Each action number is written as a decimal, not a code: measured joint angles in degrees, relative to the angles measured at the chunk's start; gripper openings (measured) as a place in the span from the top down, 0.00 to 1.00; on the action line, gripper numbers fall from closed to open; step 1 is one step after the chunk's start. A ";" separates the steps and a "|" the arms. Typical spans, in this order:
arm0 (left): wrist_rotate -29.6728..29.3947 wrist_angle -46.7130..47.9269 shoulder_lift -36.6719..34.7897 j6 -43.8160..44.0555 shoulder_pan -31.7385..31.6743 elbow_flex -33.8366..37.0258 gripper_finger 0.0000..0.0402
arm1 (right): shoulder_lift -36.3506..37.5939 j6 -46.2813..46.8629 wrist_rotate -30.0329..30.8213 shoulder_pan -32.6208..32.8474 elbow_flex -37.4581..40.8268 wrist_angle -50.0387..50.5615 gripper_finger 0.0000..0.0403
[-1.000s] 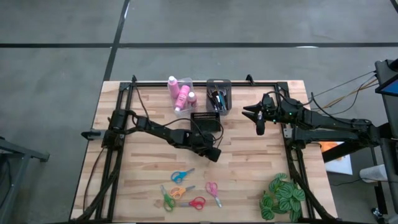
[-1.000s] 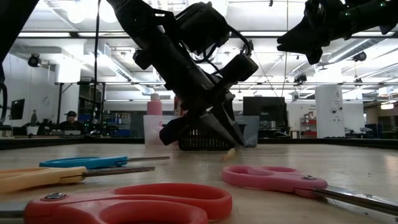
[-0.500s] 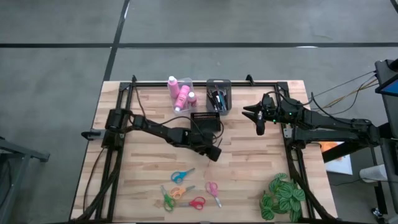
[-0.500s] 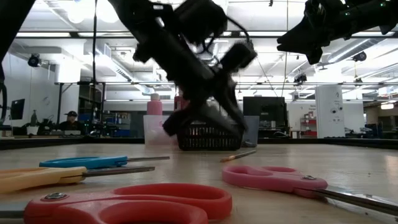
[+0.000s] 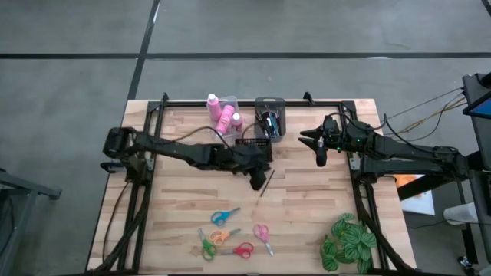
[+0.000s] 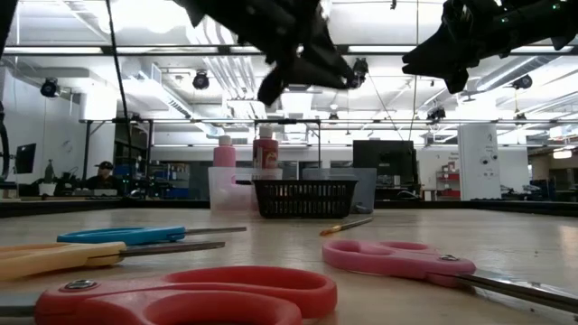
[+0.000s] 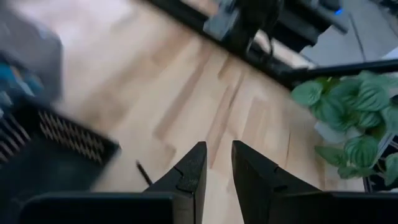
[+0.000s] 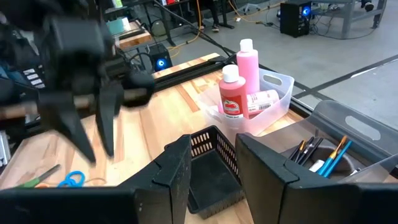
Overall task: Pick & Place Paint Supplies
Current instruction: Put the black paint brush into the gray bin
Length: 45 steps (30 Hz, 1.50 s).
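Nearest the front edge of the table (image 5: pixel 307 222) we see 5 pairs of scissors (image 5: pixel 230 236) lying flat in a loose cluster; in the low view a red pair (image 6: pixel 181 293), a pink pair (image 6: pixel 397 257), a blue pair (image 6: pixel 135 235) and a yellow pair (image 6: pixel 54 257) fill the foreground. A green leafy plant (image 5: pixel 349 241) sits at the front right corner.

Past the scissors, 1 thin paintbrush (image 5: pixel 266 182) lies alone on the wood, just in front of the black basket (image 5: pixel 255 147). We find the left gripper (image 5: pixel 255 181) hanging above that spot, its fingers (image 7: pixel 189 177) a narrow gap apart with nothing between them.

Farther back, the right gripper (image 5: pixel 320 156) hovers high over the right half of the table, its fingers (image 8: pixel 171 165) parted somewhat and empty.

At the rear edge, a clear bin (image 5: pixel 225 115) holds 3 pink bottles (image 5: pixel 224 116) with white caps, 2 upright and 1 lying down. Just beside it, a grey bin (image 5: pixel 269 116) holds several paintbrushes (image 5: pixel 268 121).
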<state>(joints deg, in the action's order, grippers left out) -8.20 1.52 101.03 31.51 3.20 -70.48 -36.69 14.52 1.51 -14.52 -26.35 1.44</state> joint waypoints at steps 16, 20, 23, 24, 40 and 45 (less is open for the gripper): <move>2.57 -18.97 -28.49 -21.12 -5.16 23.61 0.80 | -0.16 0.00 0.01 -0.01 0.00 0.02 0.69; 2.88 -20.15 -39.14 -21.73 -5.29 31.80 0.80 | -0.19 0.00 0.01 0.00 0.00 0.01 0.69; 2.85 -20.01 -47.65 -23.05 -5.29 37.58 0.80 | -0.19 0.00 0.01 0.00 0.00 0.01 0.69; 2.87 -20.01 -50.48 -23.19 -5.27 39.46 0.80 | -0.20 0.00 0.01 0.00 0.00 0.01 0.69; 2.80 -19.87 -85.72 -27.67 -5.27 60.46 0.80 | -0.20 0.00 0.01 0.00 0.00 0.01 0.69; 1.93 -19.16 -91.26 -27.41 -5.27 64.11 0.80 | -0.20 0.00 0.01 0.00 0.00 0.01 0.69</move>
<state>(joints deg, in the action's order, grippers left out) -6.27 -17.64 9.77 4.09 -2.07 -6.36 -36.88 14.52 1.52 -14.52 -26.35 1.45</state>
